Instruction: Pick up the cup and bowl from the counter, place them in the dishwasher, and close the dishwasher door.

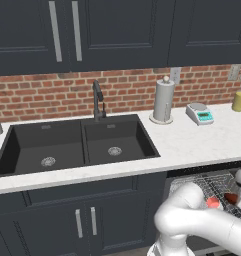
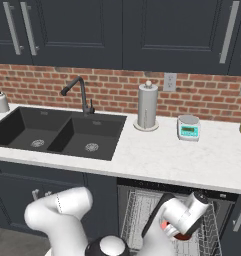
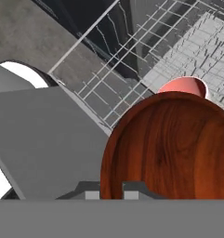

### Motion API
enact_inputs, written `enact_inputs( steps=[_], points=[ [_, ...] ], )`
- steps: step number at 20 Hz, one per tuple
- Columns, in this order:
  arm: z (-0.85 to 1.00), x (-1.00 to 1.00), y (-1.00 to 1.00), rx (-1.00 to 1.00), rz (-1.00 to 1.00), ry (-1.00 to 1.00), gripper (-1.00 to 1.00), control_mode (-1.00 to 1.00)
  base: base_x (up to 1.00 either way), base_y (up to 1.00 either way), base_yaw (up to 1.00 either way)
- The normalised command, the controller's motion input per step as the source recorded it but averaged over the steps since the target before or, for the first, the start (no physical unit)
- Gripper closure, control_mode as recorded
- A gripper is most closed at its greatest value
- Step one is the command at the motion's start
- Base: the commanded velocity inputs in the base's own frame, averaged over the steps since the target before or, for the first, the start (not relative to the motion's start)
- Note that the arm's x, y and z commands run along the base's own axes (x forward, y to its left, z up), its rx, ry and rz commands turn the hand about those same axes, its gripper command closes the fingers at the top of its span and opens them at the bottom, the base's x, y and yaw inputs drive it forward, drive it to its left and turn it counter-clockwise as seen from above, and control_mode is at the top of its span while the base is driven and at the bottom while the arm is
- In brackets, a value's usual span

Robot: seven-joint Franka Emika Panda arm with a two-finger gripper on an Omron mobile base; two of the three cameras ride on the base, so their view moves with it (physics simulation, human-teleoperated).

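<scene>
The counter (image 1: 192, 142) of white stone runs above the dishwasher (image 2: 142, 212), whose wire rack stands pulled out below its edge. Down in that rack, the gripper (image 3: 111, 188) is clenched on the near rim of the bowl (image 3: 174, 148), the reddish-brown wood-grained dish reaching out from between the finger tips and lying roughly level below the hand camera. The cup (image 3: 184, 86) sits in the rack just beyond the bowl's far rim, its pinkish-red side peeking over it.
</scene>
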Motion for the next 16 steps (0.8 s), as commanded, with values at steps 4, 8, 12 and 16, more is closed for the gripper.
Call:
enact_inputs(
  steps=[4, 8, 12, 16],
  points=[
    [-0.01, 0.27, -0.35, 0.0, 0.0, 0.0, 1.0, -1.0, 0.0, 0.0, 0.0],
    [-0.09, 0.42, -0.19, 0.0, -0.02, 0.01, 1.0, -1.0, 0.0, 0.0, 0.0],
    [-0.23, 0.53, -0.06, 0.0, -0.01, 0.04, 1.0, -1.0, 0.0, 0.0, 0.0],
    [-0.39, 0.49, -0.09, 0.0, -0.02, 0.05, 1.0, -1.0, 0.0, 0.0, 0.0]
  ],
)
